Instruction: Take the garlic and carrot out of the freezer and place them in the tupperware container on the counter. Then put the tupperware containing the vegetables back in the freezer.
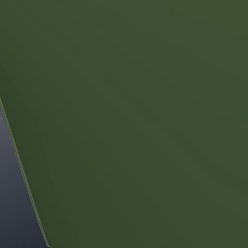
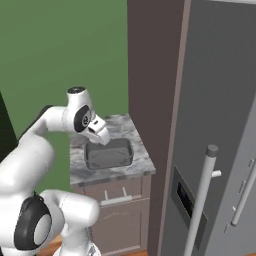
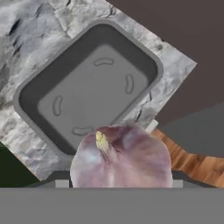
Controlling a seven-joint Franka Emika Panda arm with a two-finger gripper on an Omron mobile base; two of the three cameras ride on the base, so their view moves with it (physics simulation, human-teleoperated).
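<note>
Hand view shows garlic (image 3: pixel 121 157) over tupperware container (image 3: pixel 89 89); gripper (image 2: pixel 98 131) holds it.

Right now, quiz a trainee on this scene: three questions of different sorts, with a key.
1. True or false: the garlic lies in the tray.
2. Multiple choice: the tray holds A) a carrot, B) nothing, C) a lid.
3. Fill in: the tray stands on the ____, left of the freezer.

Key:
1. False; it sits in the end effector, above the tray's near rim.
2. B.
3. Counter.
</note>
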